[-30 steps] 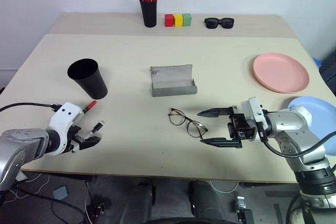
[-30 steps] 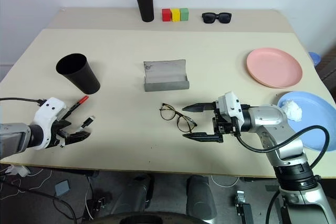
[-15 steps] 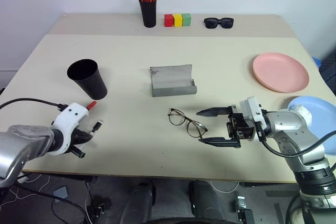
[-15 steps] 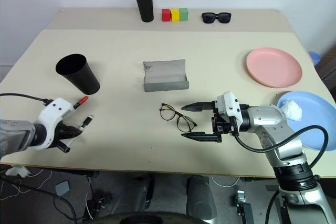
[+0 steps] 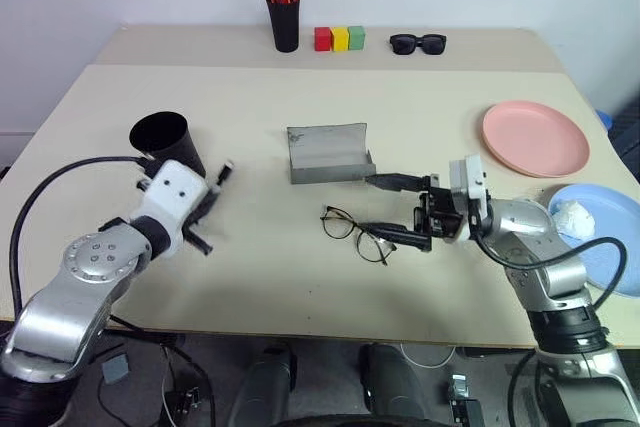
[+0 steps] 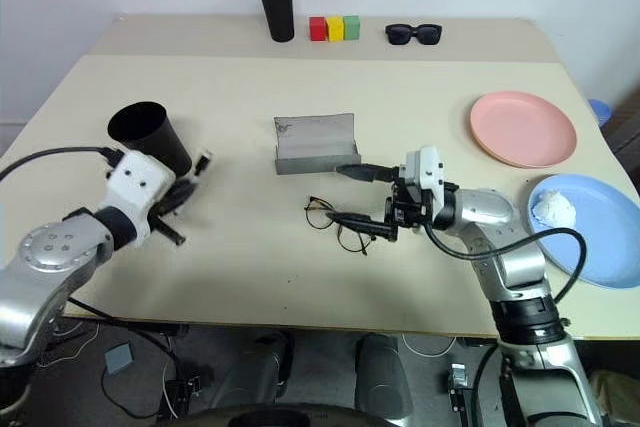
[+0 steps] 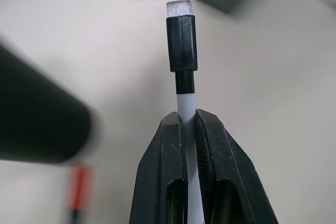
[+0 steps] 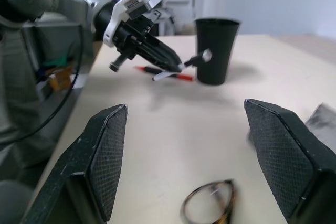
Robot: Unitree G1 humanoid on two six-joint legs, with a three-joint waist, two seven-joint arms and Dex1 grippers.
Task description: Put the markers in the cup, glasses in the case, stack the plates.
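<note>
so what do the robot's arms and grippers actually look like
Both arms are rounded silver-grey metal segments with a white block at each wrist. The left gripper and right gripper each have two slim, tapering black fingers; the right one's pads are cross-hatched. A black cable loops along each arm.

Blurred cup (image 7: 37, 114), cropped glasses (image 8: 210, 208)

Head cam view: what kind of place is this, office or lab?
Probably a lab test bench rather than a working office: a plain table against a bare wall, props set out in a neat row such as coloured blocks, and cables on the floor below.
</note>
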